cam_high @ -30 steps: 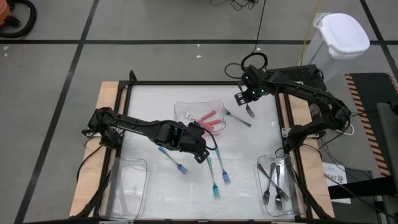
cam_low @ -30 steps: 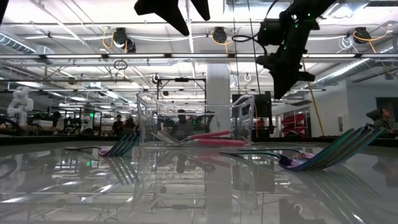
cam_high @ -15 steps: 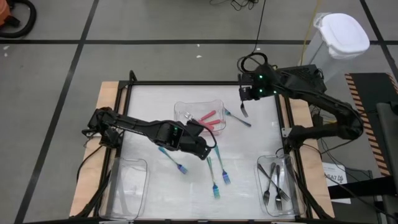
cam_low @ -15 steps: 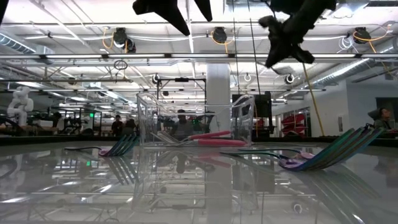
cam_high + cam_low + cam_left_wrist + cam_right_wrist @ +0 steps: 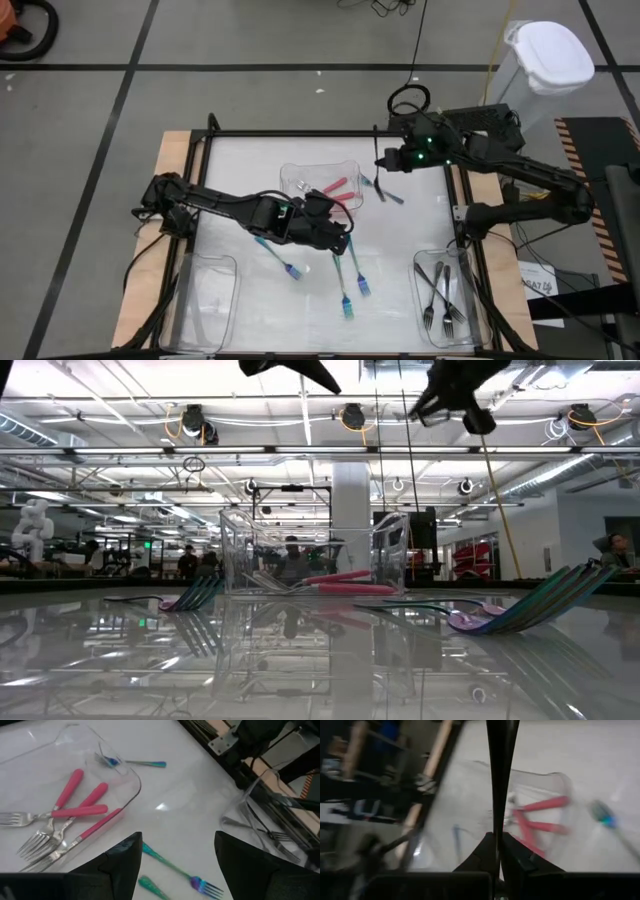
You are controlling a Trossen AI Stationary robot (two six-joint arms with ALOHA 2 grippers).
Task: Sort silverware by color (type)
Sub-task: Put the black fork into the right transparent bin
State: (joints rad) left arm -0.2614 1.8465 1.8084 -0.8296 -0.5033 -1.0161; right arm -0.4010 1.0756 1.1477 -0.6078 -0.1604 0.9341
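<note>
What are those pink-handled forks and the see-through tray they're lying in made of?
The pink-handled forks look like two materials: matte pink handles, probably plastic, and shiny silver tines and necks that reflect light like polished metal. The tray is clear and glossy with rounded, moulded corners, so probably hard plastic, though glass can't be ruled out by looks alone.

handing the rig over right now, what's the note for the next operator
Left gripper: fingers open, empty, above the teal forks mid-table.
Right gripper: shut on a dark grey utensil, raised beside the middle tray.
Done: pink forks in the middle tray; grey forks in the right near tray.
Left: add the held utensil to the grey ones; sort the three teal forks and the teal utensil beside the middle tray.
</note>
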